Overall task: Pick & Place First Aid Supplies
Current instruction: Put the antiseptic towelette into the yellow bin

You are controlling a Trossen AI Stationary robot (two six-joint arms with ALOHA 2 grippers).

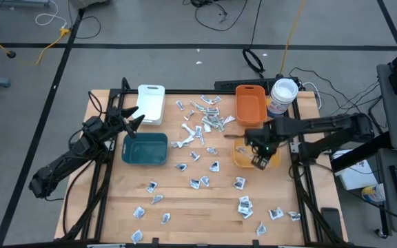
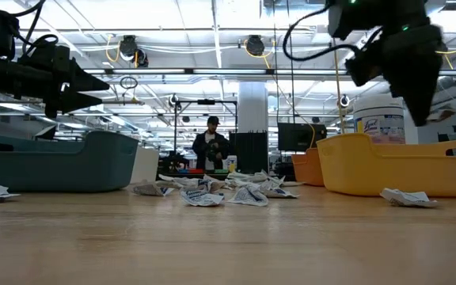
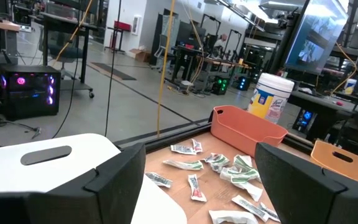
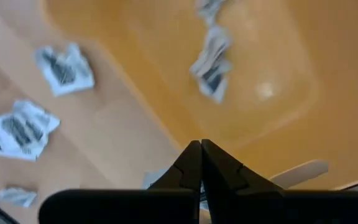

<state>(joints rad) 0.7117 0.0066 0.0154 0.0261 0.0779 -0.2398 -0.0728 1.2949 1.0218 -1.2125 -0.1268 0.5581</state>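
Note:
Many first aid supplies, small white-grey packets (image 1: 206, 121), lie scattered flat over the wooden table (image 1: 185, 207). My right gripper (image 1: 259, 162) hangs over the yellow bin (image 1: 240, 157), pointing down and shut (image 4: 201, 144) on a narrow pale strip. Two packets (image 4: 211, 65) lie on that bin's floor. My left gripper (image 1: 138, 118) waits open and level near the table's left edge, between the white bin (image 1: 151, 103) and the teal bin (image 1: 145, 149), with nothing between its fingers (image 3: 201, 167). My right gripper pinches a narrow pale strip between its two shut fingers, which point down from above. The strip lies across the fingers, one end (image 4: 298, 171) jutting out on one side and a greyish bit (image 4: 151, 180) on the other. It is lifted clear above the yellow bin.
An orange bin (image 1: 251, 105) and a round white-lidded tub (image 1: 282, 96) stand at the far right. More packets lie near the front edge (image 1: 245, 205). A person (image 2: 212, 142) stands in the room beyond the table.

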